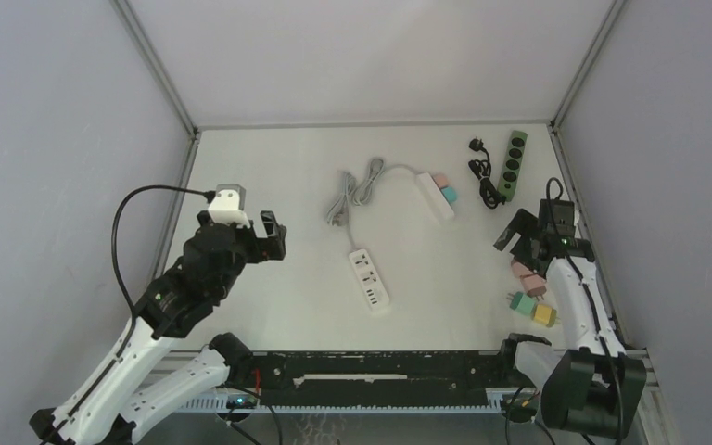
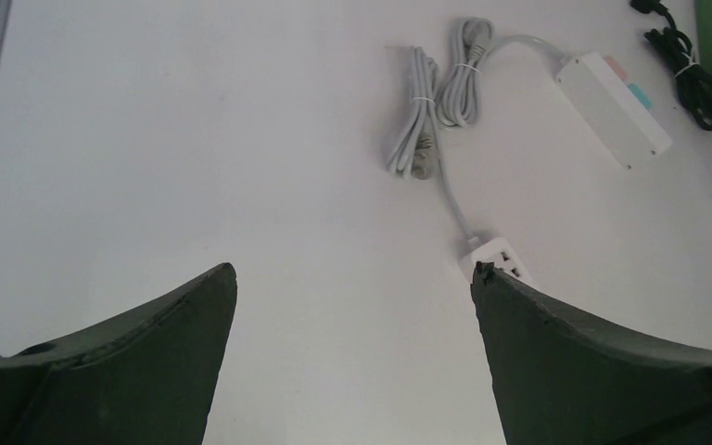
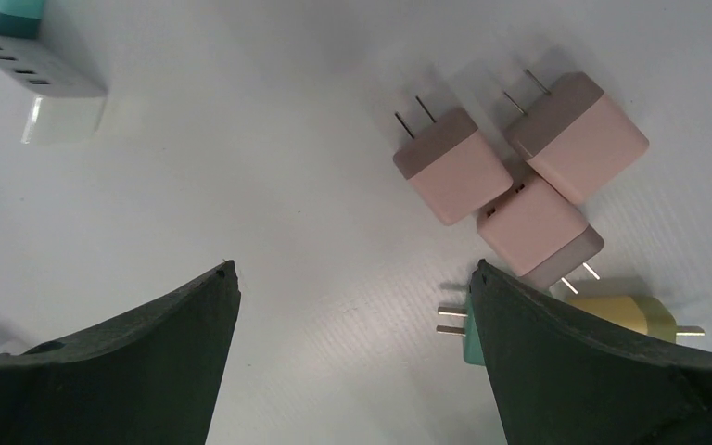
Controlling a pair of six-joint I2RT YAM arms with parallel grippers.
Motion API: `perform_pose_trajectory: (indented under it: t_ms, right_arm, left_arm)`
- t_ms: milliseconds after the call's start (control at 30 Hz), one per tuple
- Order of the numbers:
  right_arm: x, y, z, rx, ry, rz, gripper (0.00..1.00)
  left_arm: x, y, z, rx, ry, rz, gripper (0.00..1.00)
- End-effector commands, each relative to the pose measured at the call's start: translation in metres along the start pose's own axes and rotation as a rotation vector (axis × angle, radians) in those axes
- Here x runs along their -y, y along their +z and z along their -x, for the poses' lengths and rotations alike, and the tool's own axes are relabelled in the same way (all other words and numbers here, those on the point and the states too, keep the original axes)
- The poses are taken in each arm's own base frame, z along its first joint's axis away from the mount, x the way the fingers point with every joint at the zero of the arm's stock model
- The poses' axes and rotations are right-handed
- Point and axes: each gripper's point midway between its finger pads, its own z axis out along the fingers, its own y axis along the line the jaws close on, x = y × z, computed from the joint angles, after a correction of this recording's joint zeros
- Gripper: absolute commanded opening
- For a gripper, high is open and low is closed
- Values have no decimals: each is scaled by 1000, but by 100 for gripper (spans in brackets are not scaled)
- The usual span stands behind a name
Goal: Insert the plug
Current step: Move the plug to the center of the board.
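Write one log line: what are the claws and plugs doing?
left claw: open, empty | right claw: open, empty, by three pink cube plugs | nearer white plastic power strip: nothing plugged in

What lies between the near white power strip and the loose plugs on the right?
Only bare table, seen in the top view, from the power strip to the loose plugs.
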Motion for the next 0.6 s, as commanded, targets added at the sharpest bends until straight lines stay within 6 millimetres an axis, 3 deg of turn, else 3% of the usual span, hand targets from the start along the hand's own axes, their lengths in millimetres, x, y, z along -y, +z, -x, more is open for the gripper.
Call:
perform_pose_trajectory:
  t_ms: [0, 233, 567]
  right_arm:
    - [4, 9, 29, 57, 22, -21, 100]
    - [20, 29, 36, 34, 93, -63, 100]
    - [25, 55, 51, 63, 98, -93, 100]
  left_arm:
    - [-22, -1, 0, 40, 40, 96, 100]
    - [-23, -3, -1, 51, 49, 97, 100]
    - [-23, -4, -3, 57, 62, 100, 100]
